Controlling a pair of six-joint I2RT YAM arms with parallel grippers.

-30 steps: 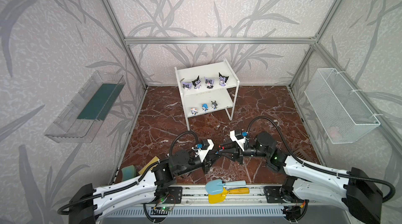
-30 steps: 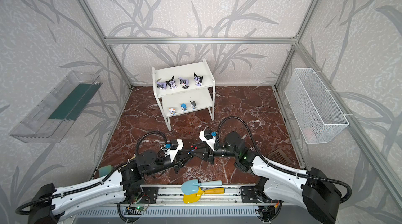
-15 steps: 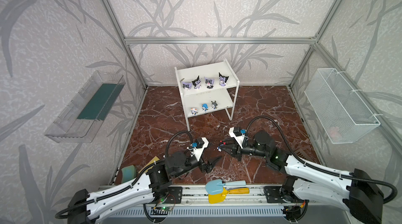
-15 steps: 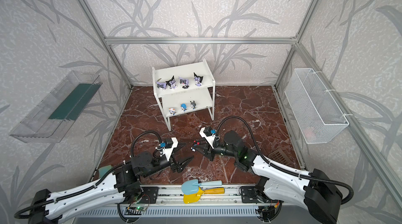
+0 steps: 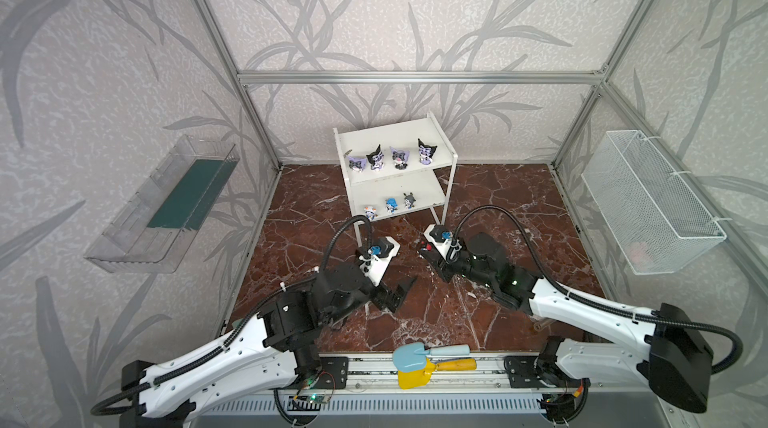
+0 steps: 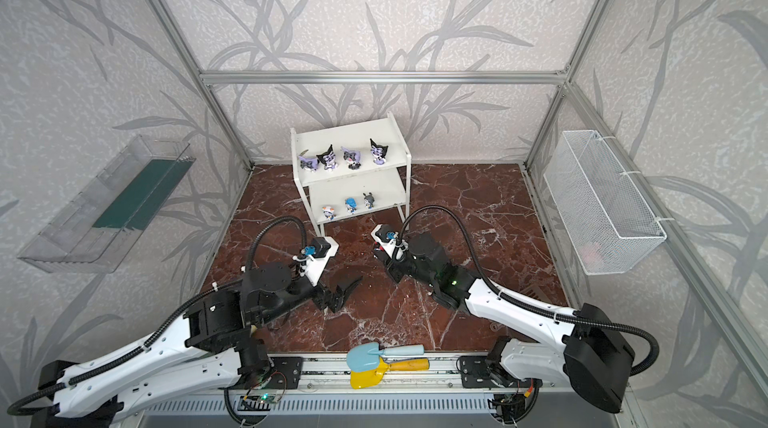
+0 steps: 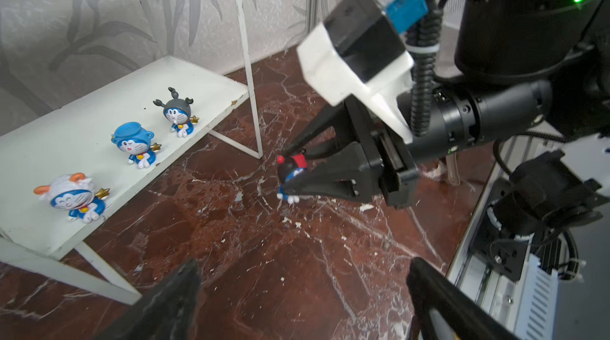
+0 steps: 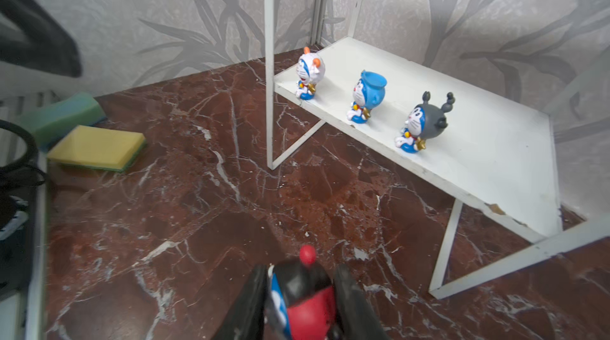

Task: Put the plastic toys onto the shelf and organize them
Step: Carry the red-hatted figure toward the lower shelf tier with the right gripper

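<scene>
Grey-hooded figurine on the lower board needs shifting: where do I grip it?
I'd grip the grey-hooded figurine across its round head, coming level from the open front of the shelf. It stands upright near that edge; the head is widest, the thin antennae on top give poor hold.

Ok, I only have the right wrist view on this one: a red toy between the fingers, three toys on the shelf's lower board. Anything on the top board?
Observer: Yes, four purple figurines with pointed ears stand in a row on the top board of the shelf.
Operator: And the other arm?
Observer: The left gripper is wide open and empty, over the marble floor in front of the shelf.
Operator: How is my toy held?
Observer: The left wrist view shows the right gripper pinching the red toy by its head, white feet sticking out past the fingers.
</scene>
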